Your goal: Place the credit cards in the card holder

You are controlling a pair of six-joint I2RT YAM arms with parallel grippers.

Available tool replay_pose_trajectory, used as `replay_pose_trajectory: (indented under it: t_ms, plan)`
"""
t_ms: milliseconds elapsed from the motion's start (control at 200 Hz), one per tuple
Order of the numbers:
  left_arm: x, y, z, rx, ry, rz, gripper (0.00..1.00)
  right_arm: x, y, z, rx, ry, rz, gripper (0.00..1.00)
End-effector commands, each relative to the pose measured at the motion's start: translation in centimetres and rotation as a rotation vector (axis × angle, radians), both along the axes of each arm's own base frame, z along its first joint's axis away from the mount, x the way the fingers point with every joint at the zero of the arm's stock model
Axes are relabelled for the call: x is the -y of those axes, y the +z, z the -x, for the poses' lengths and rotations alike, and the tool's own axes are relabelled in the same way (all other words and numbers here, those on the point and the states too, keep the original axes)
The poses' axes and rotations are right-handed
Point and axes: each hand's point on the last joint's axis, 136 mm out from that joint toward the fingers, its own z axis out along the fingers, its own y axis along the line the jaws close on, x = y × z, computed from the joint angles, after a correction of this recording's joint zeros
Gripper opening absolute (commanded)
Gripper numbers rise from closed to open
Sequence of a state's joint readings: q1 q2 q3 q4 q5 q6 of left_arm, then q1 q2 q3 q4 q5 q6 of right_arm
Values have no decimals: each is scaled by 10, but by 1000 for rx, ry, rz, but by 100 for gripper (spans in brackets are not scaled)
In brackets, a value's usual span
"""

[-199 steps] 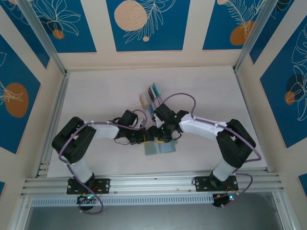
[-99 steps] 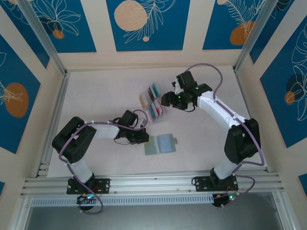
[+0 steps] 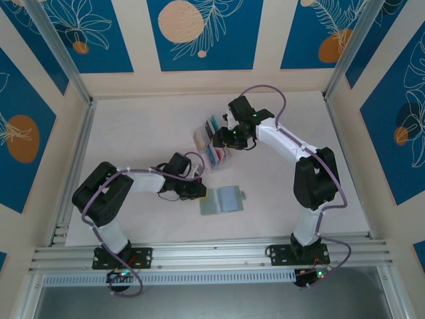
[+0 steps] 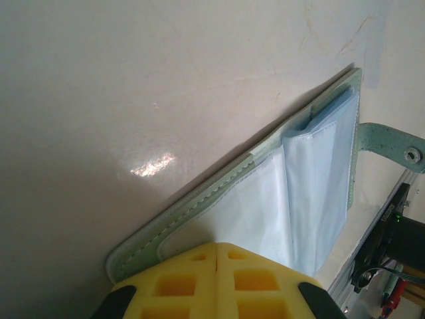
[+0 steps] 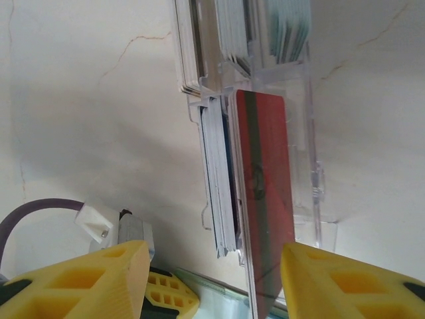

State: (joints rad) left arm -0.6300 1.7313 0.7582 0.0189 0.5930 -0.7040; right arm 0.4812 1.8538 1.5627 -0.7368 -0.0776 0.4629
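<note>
Pinning side: the left gripper (image 3: 197, 191), left of centre in the overhead view, has its yellow fingers closed flat together. In its wrist view (image 4: 218, 251) they sit at the bottom edge of the frame on the near border of the card holder (image 4: 292, 199). Whether they nip the cover or only press on it cannot be told.
Card holder: it lies opened out on the table (image 3: 133, 133), just right of the left gripper and a little below frame centre (image 3: 222, 199). Its pale blue pockets face up, the sage cover edge shows around them, and the snap tab (image 4: 388, 143) pokes out to the right.
Pockets: no card colour shows through the pockets in view, so they look unfilled.
Clear rack: it stands above the holder in the overhead frame and only a short gap from it (image 3: 211, 143). The credit cards (image 3: 214, 138) stand on edge in its slots in several bunches.
Right gripper: it is at the rack's right end, upper centre of the overhead view (image 3: 228, 136). Its jaws stand apart (image 5: 209, 266), and a red card (image 5: 265, 199) in the rack sits between them in the wrist view. Neither pad appears to touch the card.
Done, by the look of it: the holder is open and steadied.
Left to do: every card in sight sits in the rack, so each must be picked out, carried across and slid into a pocket, probably beginning with the red one.
</note>
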Motion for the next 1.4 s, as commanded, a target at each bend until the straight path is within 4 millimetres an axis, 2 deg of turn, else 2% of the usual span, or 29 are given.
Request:
replay_pose_trajectory:
  t_ms: [0, 130, 475, 1395]
  plan:
    - [-11, -20, 10, -32, 1, -77, 0, -6, -1, 2, -26, 40, -7, 55]
    - [-11, -19, 10, -30, 1, -75, 0, -10, -7, 2, -45, 52, -12, 54]
    - [-12, -21, 11, -33, 8, -76, 0, -21, 7, 4, -42, 85, -106, 51]
    - [-12, -25, 12, -44, 13, -76, 0, -8, 4, -3, -53, 59, -82, 30]
